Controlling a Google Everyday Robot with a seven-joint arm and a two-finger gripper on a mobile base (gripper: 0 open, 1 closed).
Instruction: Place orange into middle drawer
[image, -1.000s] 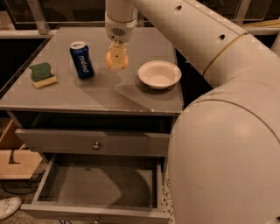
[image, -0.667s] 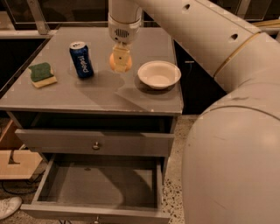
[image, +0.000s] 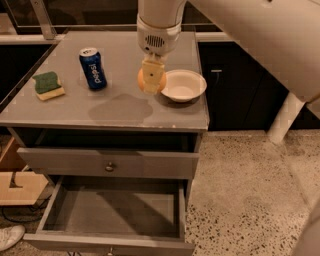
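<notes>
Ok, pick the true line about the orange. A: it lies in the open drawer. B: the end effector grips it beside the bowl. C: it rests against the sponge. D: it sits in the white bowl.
B: the end effector is closed on the orange over the tabletop, just left of the white bowl.

The white arm's two-finger tool (image: 151, 83) grips a small round orange (image: 163, 83) over the flat grey table (image: 165, 112), just beside a white round bowl (image: 183, 85). A blue soda can (image: 93, 69) and a green-and-yellow sponge (image: 48, 85) sit further left. Below, the wide grey middle drawer (image: 115, 214) stands pulled open beneath a matching grey drawer (image: 65, 160) with a round metal knob.
</notes>
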